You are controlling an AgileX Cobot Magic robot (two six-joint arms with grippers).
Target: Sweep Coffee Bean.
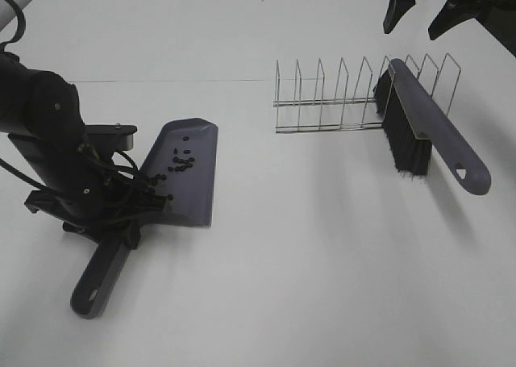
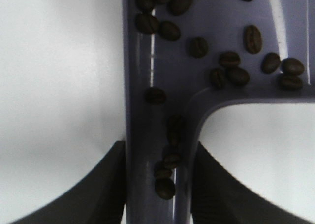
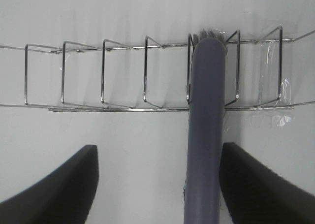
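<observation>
The grey-purple dustpan (image 1: 189, 173) lies flat on the white table, left of centre, with its handle (image 1: 98, 280) pointing toward the front. Several coffee beans (image 1: 181, 162) lie in the pan near its back wall. In the left wrist view, beans (image 2: 231, 61) sit in the pan and along the handle's channel (image 2: 167, 135). My left gripper (image 1: 133, 214) (image 2: 157, 184) is shut on the dustpan's handle neck. The brush (image 1: 423, 125) (image 3: 204, 130) leans in a wire rack. My right gripper (image 1: 421, 12) (image 3: 160, 184) is open and empty above it.
The wire dish rack (image 1: 339, 97) (image 3: 103, 76) stands at the back right with the brush in one of its right-hand slots. The left arm's dark body (image 1: 48, 133) fills the left edge. The table's far edge runs along the top of the high view.
</observation>
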